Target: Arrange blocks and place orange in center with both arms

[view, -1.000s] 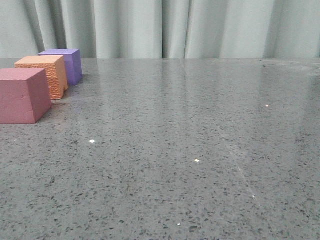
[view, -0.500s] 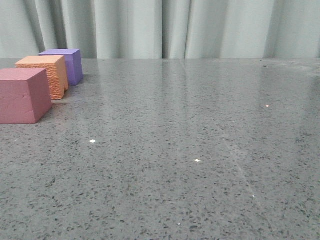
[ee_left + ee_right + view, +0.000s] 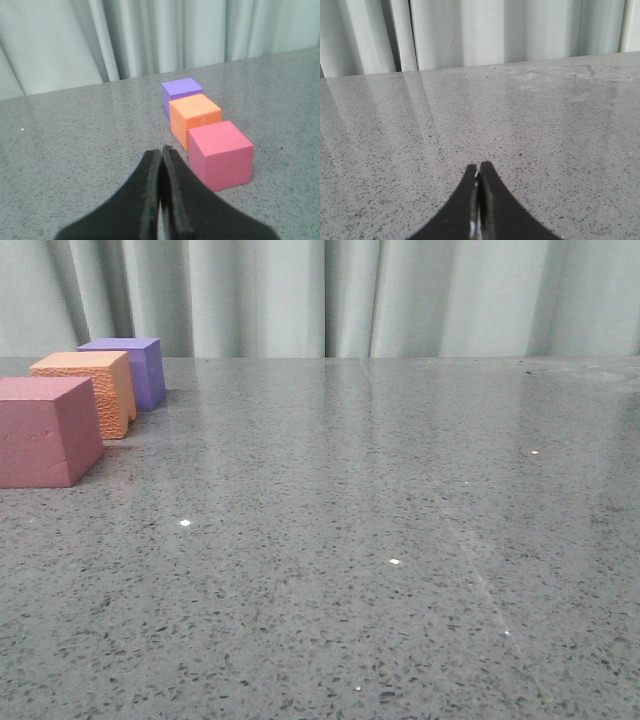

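Note:
Three cubes stand in a row at the far left of the table in the front view: the pink-red cube (image 3: pixel 45 430) nearest, the orange cube (image 3: pixel 90 390) in the middle, the purple cube (image 3: pixel 135 368) farthest. All three also show in the left wrist view: pink-red (image 3: pixel 220 155), orange (image 3: pixel 195 117), purple (image 3: pixel 181 92). My left gripper (image 3: pixel 161 150) is shut and empty, just short of and beside the pink-red cube. My right gripper (image 3: pixel 478 167) is shut and empty over bare table. Neither gripper shows in the front view.
The grey speckled table (image 3: pixel 400 520) stretches right of the cubes. A pale curtain (image 3: pixel 330 290) hangs behind the table's far edge.

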{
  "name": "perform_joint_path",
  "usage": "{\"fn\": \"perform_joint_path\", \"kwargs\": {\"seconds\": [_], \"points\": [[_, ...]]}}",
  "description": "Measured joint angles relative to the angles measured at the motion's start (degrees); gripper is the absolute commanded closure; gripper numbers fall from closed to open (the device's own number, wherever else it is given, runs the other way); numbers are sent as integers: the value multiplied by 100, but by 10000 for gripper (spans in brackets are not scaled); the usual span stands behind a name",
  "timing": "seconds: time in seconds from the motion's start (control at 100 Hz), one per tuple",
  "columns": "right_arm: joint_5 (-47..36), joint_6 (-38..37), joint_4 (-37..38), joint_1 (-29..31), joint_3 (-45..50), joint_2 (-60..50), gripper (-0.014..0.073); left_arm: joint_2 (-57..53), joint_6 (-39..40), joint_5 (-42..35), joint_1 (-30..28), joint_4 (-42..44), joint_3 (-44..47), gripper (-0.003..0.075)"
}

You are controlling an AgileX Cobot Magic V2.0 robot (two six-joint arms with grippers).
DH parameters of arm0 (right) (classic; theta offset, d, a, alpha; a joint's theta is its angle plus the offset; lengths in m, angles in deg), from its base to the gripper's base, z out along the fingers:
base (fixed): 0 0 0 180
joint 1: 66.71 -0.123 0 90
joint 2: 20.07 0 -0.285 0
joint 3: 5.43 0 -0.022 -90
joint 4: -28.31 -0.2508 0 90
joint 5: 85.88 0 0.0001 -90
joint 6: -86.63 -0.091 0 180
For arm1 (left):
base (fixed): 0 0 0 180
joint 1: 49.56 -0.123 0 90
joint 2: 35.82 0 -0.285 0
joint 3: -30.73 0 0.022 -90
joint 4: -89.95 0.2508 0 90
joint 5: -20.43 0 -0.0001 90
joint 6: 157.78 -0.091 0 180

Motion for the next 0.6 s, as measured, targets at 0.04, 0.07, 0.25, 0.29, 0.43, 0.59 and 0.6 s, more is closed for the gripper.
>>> {"fn": "perform_joint_path", "kwargs": {"seconds": [0.04,0.07,0.25,0.29,0.43,0.59,0.6], "points": [[0,0,0,0,0,0,661,-42,-346,-249,-150,-370,193,739],[0,0,0,0,0,0,661,-79,-653,-436,-306,-609,321,739],[0,0,0,0,0,0,661,-89,-1231,-1490,-1079,-1599,1151,739],[0,0,0,0,0,0,661,-97,-1256,-1646,-1221,-1657,1326,739],[0,0,0,0,0,0,661,-260,-1286,-1845,-1424,-1727,1792,739],[0,0,0,0,0,0,661,-609,-1290,-1832,-1449,-1723,2053,739],[0,0,0,0,0,0,661,-627,-1290,-1833,-1449,-1723,2053,739]]}}
